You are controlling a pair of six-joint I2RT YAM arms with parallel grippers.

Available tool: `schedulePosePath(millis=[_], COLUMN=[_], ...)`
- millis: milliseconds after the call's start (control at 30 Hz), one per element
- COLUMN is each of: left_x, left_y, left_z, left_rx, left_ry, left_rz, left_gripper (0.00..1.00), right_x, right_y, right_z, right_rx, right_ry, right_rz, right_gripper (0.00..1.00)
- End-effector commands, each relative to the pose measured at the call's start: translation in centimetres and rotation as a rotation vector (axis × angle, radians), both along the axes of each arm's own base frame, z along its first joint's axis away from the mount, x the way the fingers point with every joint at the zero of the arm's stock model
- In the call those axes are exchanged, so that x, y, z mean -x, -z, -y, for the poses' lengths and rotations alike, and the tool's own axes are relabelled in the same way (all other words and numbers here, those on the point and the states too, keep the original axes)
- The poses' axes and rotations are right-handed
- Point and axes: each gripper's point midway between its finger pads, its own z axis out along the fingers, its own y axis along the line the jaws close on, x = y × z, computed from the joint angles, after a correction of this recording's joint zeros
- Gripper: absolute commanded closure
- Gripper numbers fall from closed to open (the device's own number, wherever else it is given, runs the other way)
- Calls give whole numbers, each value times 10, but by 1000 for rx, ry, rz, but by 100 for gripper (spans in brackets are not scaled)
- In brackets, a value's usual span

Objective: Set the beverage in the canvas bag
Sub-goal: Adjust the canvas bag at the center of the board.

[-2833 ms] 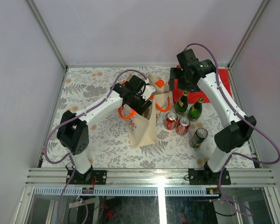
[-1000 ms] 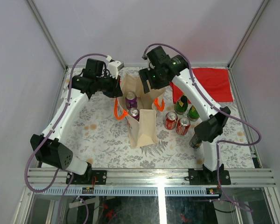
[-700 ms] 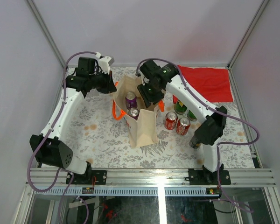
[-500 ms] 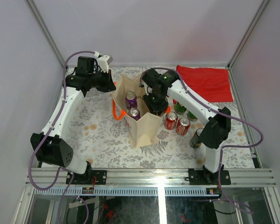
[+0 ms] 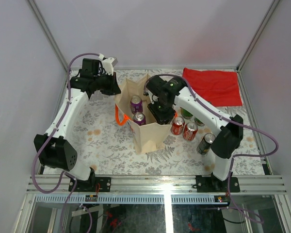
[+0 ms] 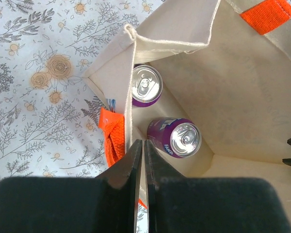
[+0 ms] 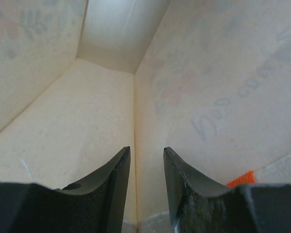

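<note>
The canvas bag (image 5: 148, 133) stood open mid-table, a touch nearer the far edge! The left gripper (image 5: 114, 87) reached in from the far left corner, and its wrist view showed its fingers (image 6: 128, 165) pressed together on the bag's rim, just beside an orange handle (image 6: 114, 141). Down inside sat the first purple can (image 6: 146, 85) and, side by side with it, the second purple can (image 6: 177, 138), both tops up. The right gripper (image 7: 146, 150) was sunk into the bag's right half, its fingers a little apart and holding nothing, only canvas walls around it. Toward the right edge two red cans (image 5: 183, 127) stood just beside the bag, a dark can (image 5: 206, 143) stood nearby, and a red cloth (image 5: 213, 87) lay flat in the far right corner.
</note>
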Motion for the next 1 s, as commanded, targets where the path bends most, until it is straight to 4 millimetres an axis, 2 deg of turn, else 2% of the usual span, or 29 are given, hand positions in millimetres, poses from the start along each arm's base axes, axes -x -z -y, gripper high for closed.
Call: schedulePosePath(millis=[0, 167, 367, 667, 967], left_x=[-17, -22, -21, -16, -14], left_y=[-13, -14, -9, -2, -5], left_z=[0, -1, -3, -1, -1], left_rx=[17, -2, -15, -17, -27], left_ry=[-13, -7, 1, 23, 47], left_rz=[52, 53, 46, 33, 46], left_gripper=[96, 96, 96, 96, 96], right_x=[-10, 24, 48, 73, 98], right_y=[-9, 3, 10, 13, 13], right_z=[-13, -7, 4, 8, 12], right_rx=[1, 36, 61, 61, 46], right_ry=[-67, -197, -257, -266, -292], right_rz=[23, 3, -33, -90, -135], right_gripper=[59, 61, 63, 69, 75])
